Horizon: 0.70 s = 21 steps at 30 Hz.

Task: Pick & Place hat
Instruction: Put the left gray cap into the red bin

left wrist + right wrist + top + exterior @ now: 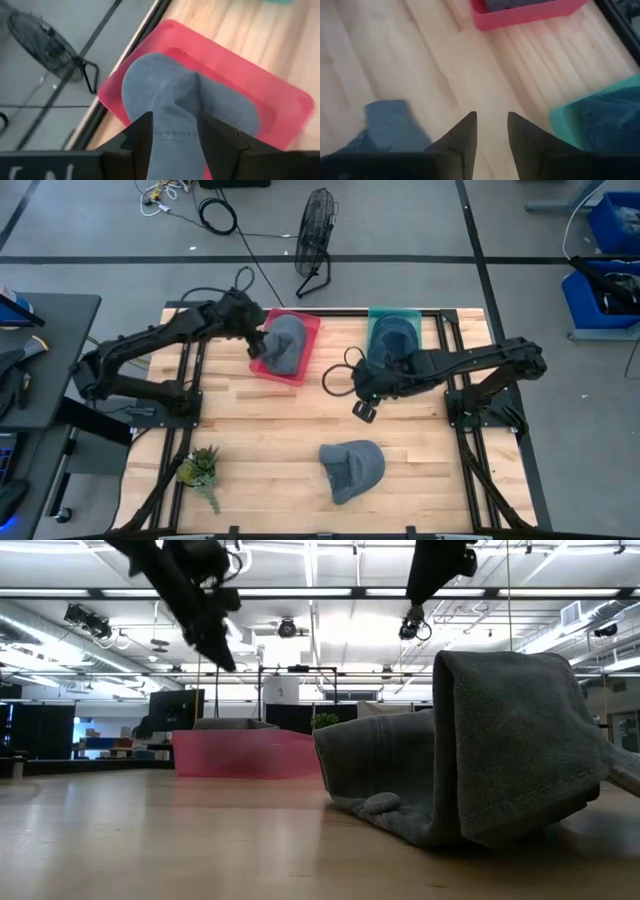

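Directly beneath left pincer (175, 135), hat (185, 100), in red tray (280, 100)

This is a robotics lab in a large open industrial hall. The low view looks past the wooden table (260, 440) to long ceiling light strips (330, 592), exposed ducts and monitors (175, 708) on distant benches. From above, the table sits in a black metal frame (462, 350) on a grey taped floor, with loose cables (215, 215), a floor fan (316, 235) and blue bins (605, 275) around it.
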### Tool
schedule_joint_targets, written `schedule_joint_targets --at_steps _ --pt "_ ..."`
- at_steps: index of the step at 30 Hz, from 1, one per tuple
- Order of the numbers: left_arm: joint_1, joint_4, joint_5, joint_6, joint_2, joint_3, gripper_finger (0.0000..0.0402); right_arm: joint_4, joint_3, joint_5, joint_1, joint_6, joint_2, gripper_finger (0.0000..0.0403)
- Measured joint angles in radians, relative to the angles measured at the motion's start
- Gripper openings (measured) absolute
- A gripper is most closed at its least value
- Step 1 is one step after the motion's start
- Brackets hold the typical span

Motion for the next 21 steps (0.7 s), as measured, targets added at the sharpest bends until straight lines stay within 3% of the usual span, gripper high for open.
schedule_joint_targets --at_steps 3,7,13,19,21 --pt "0.005 0.067 -0.011 -0.025 0.043 -0.076 0.0144 0.002 0.000 0.009 0.029 0.021 0.000 0.0112" --pt "0.008 0.089 -0.107 -0.062 0.092 -0.136 0.0131 0.003 0.000 0.010 0.055 0.041 0.000 0.0112" --pt "0.007 0.103 -0.173 -0.127 0.148 -0.168 0.0104 0.004 0.000 0.014 0.066 0.046 0.000 0.0112" --pt "0.000 0.128 -0.030 -0.083 0.166 -0.169 0.0015 0.004 0.000 0.037 0.065 0.046 0.000 0.0112" --pt "0.000 0.149 0.018 -0.067 0.166 -0.169 0.0008 0.004 0.000 0.037 0.065 0.042 0.000 0.0112"
